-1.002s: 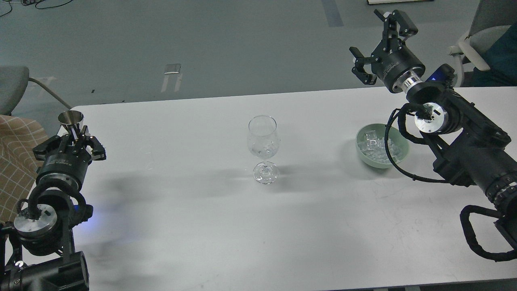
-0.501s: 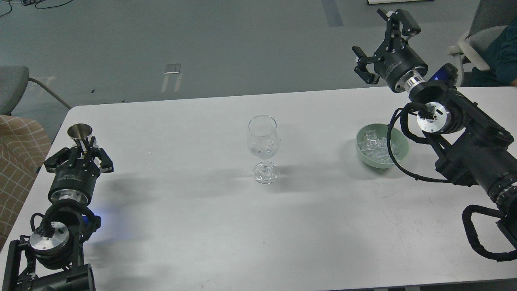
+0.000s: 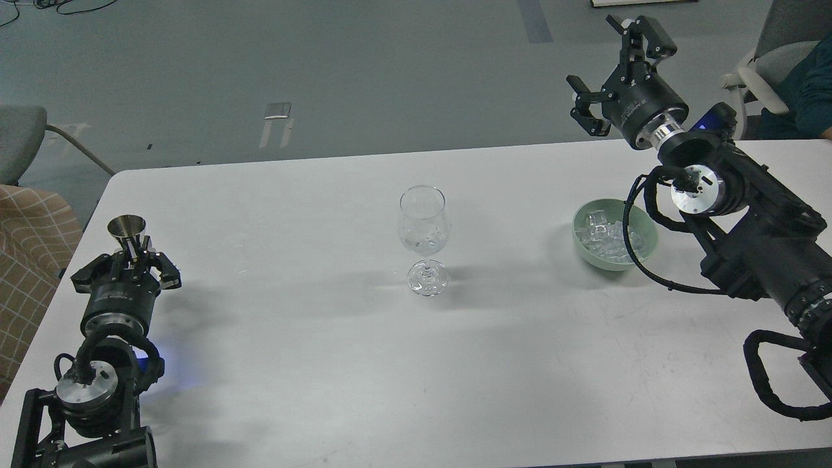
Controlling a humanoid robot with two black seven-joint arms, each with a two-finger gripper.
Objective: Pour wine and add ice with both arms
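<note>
The left gripper [image 3: 129,255], closed on a small metal cup [image 3: 127,227], has dropped lower and farther in from the table's [image 3: 312,364] left edge than a second ago, the cup upright above the tabletop. The right gripper [image 3: 614,71] has barely shifted, hanging spread and empty past the table's far edge. The ice [image 3: 608,235] lies in the green bowl [image 3: 588,255], right of the glass [image 3: 424,239].
</note>
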